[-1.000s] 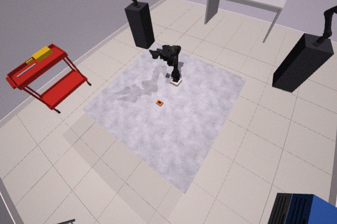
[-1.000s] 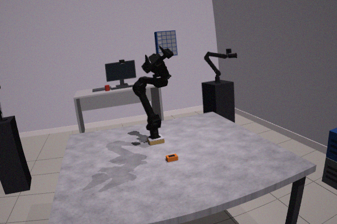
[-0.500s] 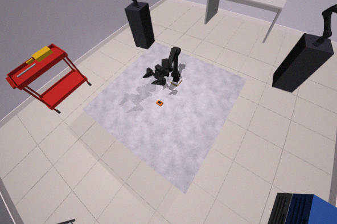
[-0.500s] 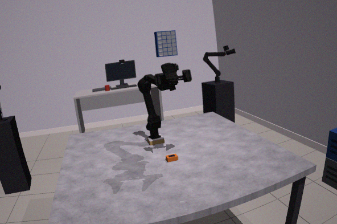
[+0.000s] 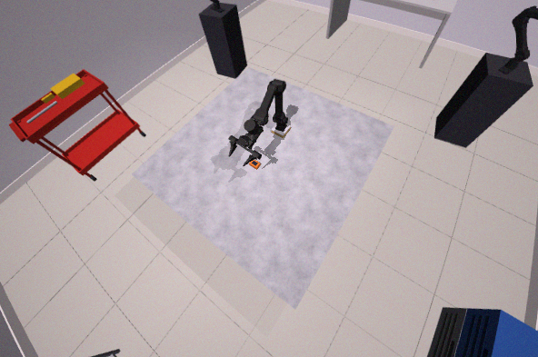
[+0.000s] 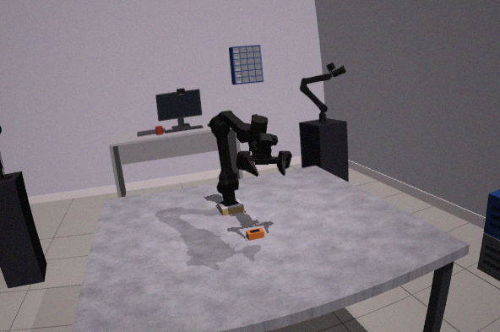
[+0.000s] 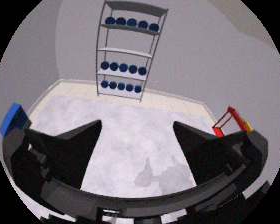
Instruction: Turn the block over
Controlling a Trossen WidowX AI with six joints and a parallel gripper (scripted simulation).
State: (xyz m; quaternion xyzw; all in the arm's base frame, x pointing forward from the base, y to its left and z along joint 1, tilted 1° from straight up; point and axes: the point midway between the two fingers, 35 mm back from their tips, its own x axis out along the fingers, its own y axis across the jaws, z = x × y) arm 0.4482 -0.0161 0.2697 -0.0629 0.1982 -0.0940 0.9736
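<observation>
Block-turning has not begun for us: our tool (image 6: 265,162) hangs released, fingers spread wide with nothing between them, raised well above the desk (image 6: 338,227) and pointing forward rather than down. In the wrist view we see only the two dark fingers, bare desk surface between them and a shelf rack (image 7: 163,16) far off; the block does not appear there. From the tool outward and downward, the orange block (image 6: 255,234) lies flat on the desk, below the fingers and a little out from the arm's base (image 6: 238,209). Its dark marked side faces up. In the exterior view its long axis runs roughly left to right, about parallel to the line between our fingers, as best we can judge. We reckon the coming move turns on tipping the tool downward, descending, and turning the wrist to close across the block's short width
</observation>
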